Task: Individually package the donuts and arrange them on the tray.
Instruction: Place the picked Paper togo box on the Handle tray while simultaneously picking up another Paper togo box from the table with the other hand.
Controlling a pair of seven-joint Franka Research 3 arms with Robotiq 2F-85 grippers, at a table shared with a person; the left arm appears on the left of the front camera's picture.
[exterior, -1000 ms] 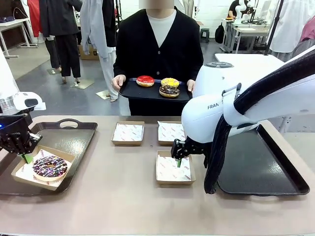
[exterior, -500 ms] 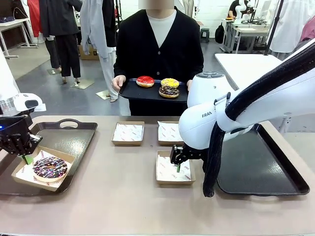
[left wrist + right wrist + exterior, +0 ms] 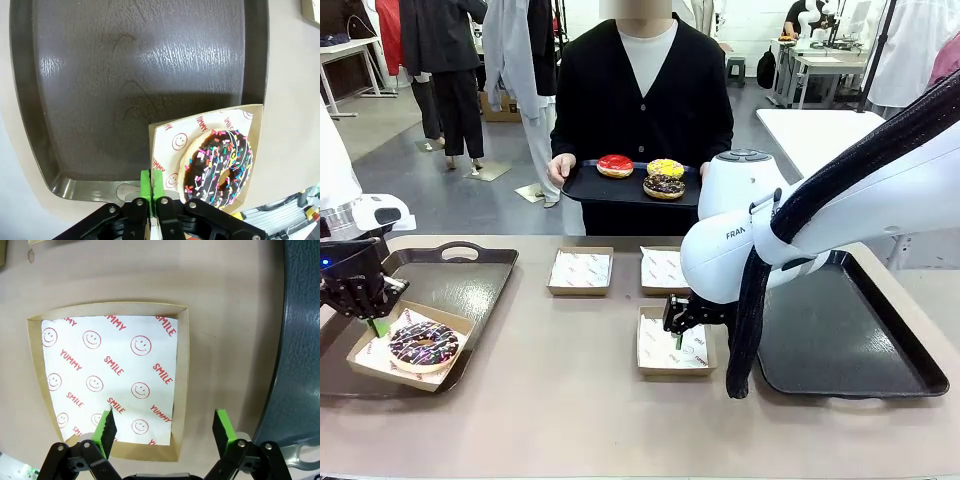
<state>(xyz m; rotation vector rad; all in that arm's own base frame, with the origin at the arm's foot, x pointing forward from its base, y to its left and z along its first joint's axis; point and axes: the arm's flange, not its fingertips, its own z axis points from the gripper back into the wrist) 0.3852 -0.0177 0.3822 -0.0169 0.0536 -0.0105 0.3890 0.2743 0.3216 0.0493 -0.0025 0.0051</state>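
A chocolate donut with coloured sprinkles lies in a paper-lined cardboard box on the dark tray at the left. My left gripper is shut on that box's edge. My right gripper hangs open just above an empty lined box, with the box's side wall between its fingers. Across the table a person holds a small black tray carrying a red donut, a yellow donut and a dark chocolate donut.
Two more empty lined boxes sit at the table's middle back. A second large dark tray lies at the right, partly behind my right arm. Bare tabletop runs along the front edge.
My right arm has moved a little lower over the empty box. The left gripper and its box have barely moved.
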